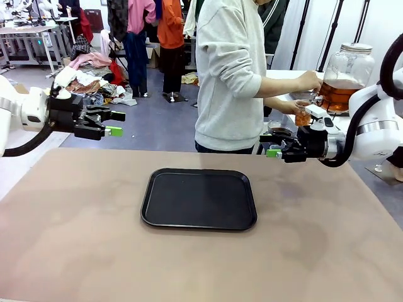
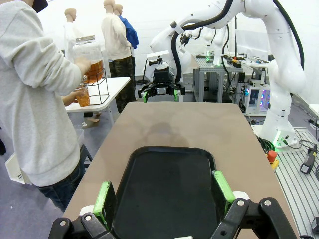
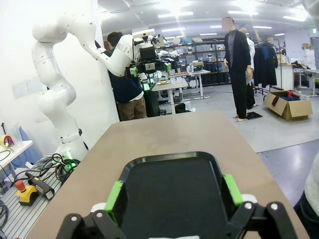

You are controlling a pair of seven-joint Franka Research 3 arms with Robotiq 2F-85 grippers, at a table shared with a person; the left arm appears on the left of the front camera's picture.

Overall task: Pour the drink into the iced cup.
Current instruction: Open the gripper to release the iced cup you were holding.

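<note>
Front view: no readable labels or print anywhere. Left gripper [image 1: 115,123] hovers above the bench's [image 1: 75,220] left edge, level, fingers spread wide, holding nothing. Black tray [image 1: 199,199] sits mid-bench. Person's hand [image 1: 310,80] is at the glass jar dispenser [image 1: 345,75] of amber drink [image 1: 340,95] on a side table behind, cup [image 1: 303,114] held under it. Right gripper [image 1: 273,144] hangs level at the right, fingers wide apart, empty.
</note>
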